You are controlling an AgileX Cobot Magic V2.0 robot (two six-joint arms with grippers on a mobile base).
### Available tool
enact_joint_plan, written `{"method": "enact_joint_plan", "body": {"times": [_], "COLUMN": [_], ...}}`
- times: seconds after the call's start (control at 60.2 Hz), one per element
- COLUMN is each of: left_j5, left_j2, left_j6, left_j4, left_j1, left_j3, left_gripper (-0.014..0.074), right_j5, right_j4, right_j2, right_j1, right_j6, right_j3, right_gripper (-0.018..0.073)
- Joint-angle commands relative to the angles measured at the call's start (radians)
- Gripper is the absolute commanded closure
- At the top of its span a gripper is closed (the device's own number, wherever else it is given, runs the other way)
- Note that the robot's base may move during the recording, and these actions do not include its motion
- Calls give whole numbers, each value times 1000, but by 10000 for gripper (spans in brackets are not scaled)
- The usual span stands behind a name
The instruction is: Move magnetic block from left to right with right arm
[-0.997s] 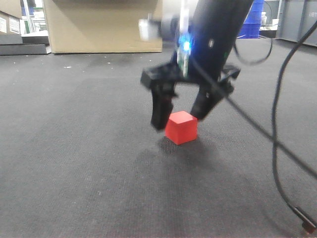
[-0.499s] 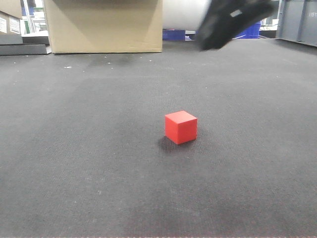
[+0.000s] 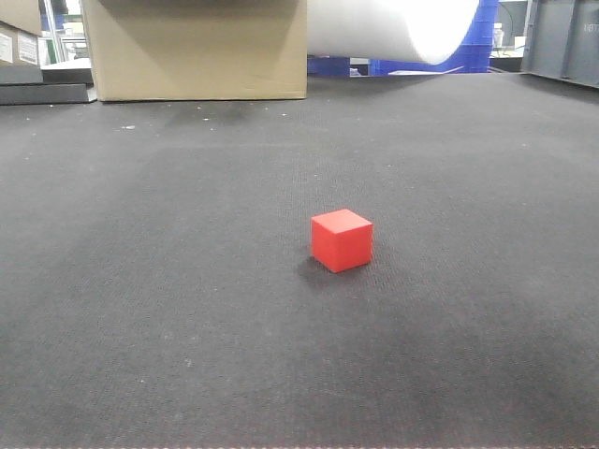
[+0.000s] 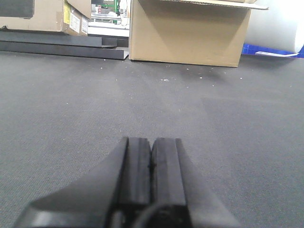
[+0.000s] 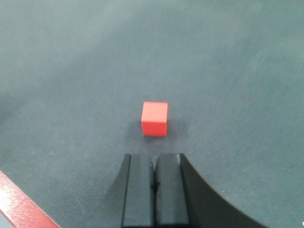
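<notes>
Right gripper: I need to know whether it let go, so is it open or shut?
Shut and empty: the right gripper has its fingers pressed together, and the magnetic block sits apart on the mat.

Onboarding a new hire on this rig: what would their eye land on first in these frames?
The bright red magnetic block stands out, sitting alone and free on the dark grey carpet-like floor near the middle of the front view. In the right wrist view the right gripper hangs above it with jaws shut, not touching it. Behind, a large cardboard box sits at the far edge, and the left gripper is shut over bare floor.
</notes>
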Motion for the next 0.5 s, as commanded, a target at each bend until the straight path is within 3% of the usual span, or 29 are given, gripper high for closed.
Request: {"method": "enact_joint_plan", "body": {"times": [0.0,0.482], "left_j5": [-89,-89], "left_j2": [-14,-14], "left_j6": [-4,-4], "left_j4": [0,0], "left_j1": [-5,-5], "left_j3": [10,10], "left_gripper": [713,713], "right_j5": [-103,-80], "right_j4": [18,20], "right_j2": [-79,-169], "right_j1": [0,0], "right_j6": [1,1], "right_j3": [8,33], "right_gripper": [489,492]}}
